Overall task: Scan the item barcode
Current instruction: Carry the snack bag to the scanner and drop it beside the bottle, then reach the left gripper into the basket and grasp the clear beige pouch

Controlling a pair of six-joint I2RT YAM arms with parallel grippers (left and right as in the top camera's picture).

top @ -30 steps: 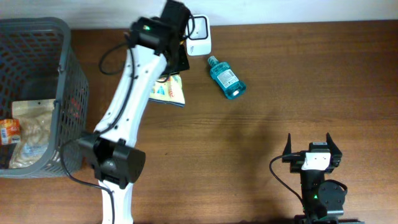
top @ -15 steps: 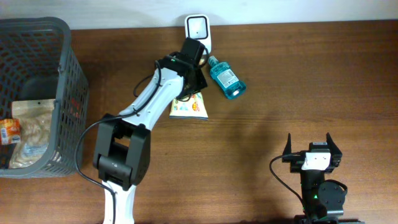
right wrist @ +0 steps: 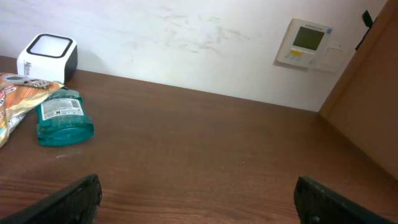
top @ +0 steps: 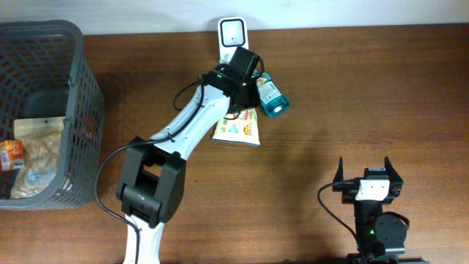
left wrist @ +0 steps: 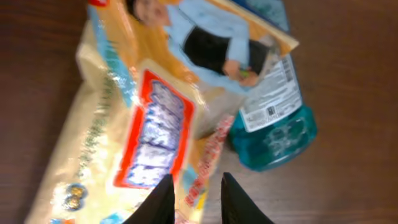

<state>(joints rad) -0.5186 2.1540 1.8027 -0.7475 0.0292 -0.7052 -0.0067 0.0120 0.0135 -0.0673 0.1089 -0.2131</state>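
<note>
From overhead, my left arm's black wrist covers the cap end of the teal plastic mouthwash bottle and the top of the yellow snack bag beside it. On the left wrist camera the bag is blurred and runs off the bottom edge between the fingers of the left gripper; I cannot tell whether it's pinched. The bottle's label is too small to read.
</note>
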